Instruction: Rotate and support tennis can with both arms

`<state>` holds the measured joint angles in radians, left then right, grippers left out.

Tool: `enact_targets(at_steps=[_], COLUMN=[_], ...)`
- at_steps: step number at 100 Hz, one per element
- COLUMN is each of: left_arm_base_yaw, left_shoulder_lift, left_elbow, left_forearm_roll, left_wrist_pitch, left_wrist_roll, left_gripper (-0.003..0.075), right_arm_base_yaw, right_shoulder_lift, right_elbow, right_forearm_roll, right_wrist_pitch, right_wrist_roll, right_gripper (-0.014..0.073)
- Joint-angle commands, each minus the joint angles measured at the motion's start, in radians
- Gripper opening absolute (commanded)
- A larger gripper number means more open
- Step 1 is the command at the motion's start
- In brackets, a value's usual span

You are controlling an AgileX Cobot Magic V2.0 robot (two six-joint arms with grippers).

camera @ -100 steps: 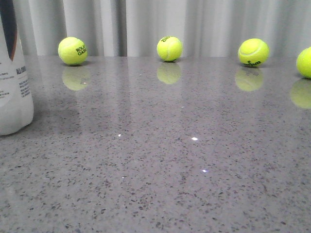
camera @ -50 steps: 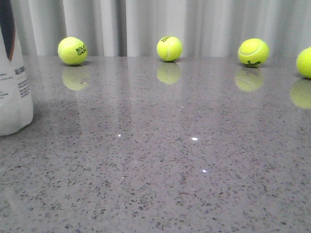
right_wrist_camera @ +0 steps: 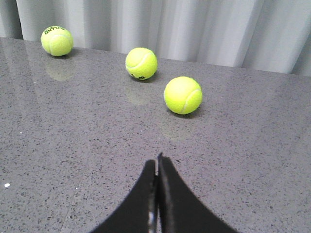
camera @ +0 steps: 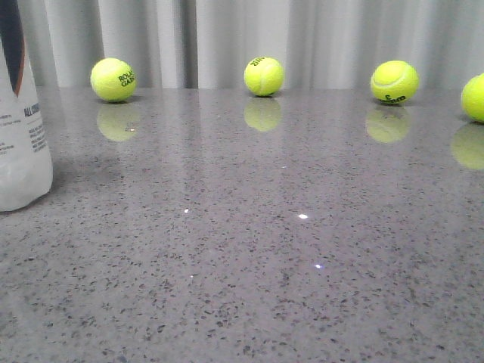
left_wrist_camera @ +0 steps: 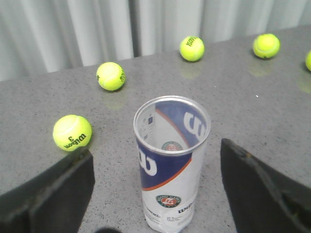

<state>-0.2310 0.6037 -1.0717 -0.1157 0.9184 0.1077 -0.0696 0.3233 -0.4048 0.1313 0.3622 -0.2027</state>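
The tennis can (left_wrist_camera: 171, 165) stands upright on the grey table, its closed, printed lid up. In the front view only its white lower part (camera: 21, 136) shows at the far left edge. My left gripper (left_wrist_camera: 156, 167) is open, one black finger (left_wrist_camera: 53, 194) on each side of the can, both well apart from it. My right gripper (right_wrist_camera: 157, 162) is shut with nothing in it, hovering over bare table, away from the can. Neither arm shows in the front view.
Yellow-green tennis balls lie along the table's back edge by the curtain (camera: 113, 79) (camera: 264, 76) (camera: 394, 81) (camera: 475, 97). One ball (left_wrist_camera: 72, 132) lies close to the can. Three balls (right_wrist_camera: 141, 63) (right_wrist_camera: 182, 95) lie ahead of the right gripper.
The can's visible part at the left edge of the front view has shifted and tilted very slightly. The balls have not moved.
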Motion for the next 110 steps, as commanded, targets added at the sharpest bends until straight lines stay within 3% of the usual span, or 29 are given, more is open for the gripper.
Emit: enact_targets(at_steps=[1, 25, 46, 64, 85, 110], left_arm_base_yaw=[-0.004, -0.004, -0.004, -0.004, -0.004, -0.004], left_shoulder_lift=[-0.073, -0.246, -0.289, -0.289, -0.289, -0.289], left_elbow=[0.116, 0.519, 0.732, 0.758, 0.758, 0.758], left_forearm_roll=[-0.002, -0.013, -0.032, -0.032, -0.032, -0.032], left_wrist_pitch=[-0.206, -0.605, -0.894, -0.934, -0.934, -0.934], left_wrist_roll=[-0.020, -0.020, -0.020, -0.020, -0.020, -0.020], left_gripper=[0.0523, 0.0523, 0.0480, 0.0337, -0.0020, -0.0021], right_arm_base_yaw=[-0.005, -0.005, -0.005, -0.005, -0.005, -0.005], right_shoulder_lift=[0.004, 0.004, 0.004, 0.004, 0.004, 0.004], right_elbow=[-0.029, -0.029, -0.029, -0.029, -0.029, -0.029], right_forearm_roll=[0.003, 0.003, 0.003, 0.003, 0.003, 0.003], right_wrist_pitch=[-0.082, -0.082, -0.082, -0.082, -0.082, -0.082], right_wrist_roll=[-0.002, -0.002, -0.002, -0.002, -0.002, -0.002], right_gripper=[-0.0067, -0.0067, -0.0067, -0.0067, -0.0067, -0.0067])
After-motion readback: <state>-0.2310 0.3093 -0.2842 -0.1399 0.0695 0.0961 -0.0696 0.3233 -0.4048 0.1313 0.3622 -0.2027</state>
